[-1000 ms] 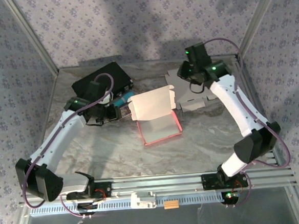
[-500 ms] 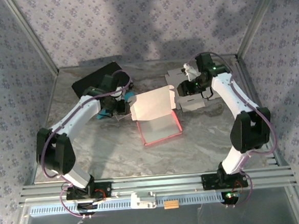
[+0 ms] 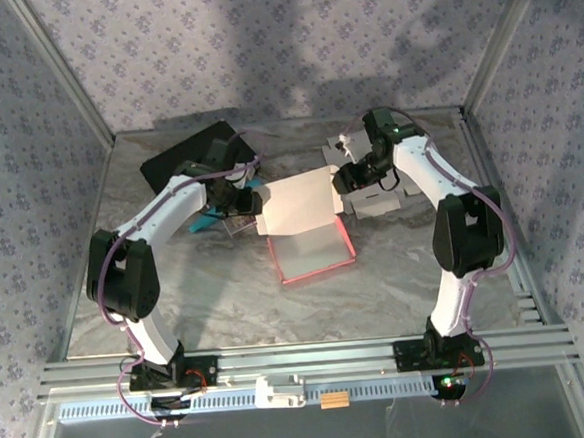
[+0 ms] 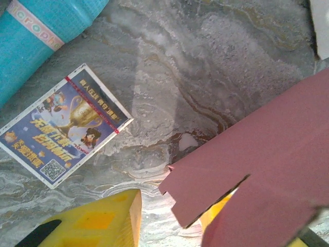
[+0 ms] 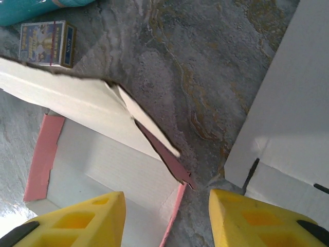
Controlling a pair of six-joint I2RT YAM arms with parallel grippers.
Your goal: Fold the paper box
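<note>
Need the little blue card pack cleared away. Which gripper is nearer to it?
Left. The left gripper sits just beside the card pack, at the left side of the paper box; the right gripper is across the box, by its right rear corner.

card pack (image 4: 64, 126) lies near teal tube (image 4: 41, 36) on marble table (image 4: 205, 67).

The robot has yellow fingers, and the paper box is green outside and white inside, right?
Not quite. The fingers are yellow and the paper box is white inside, but its outside is pink, not green. The right wrist view shows the pink walls.
</note>
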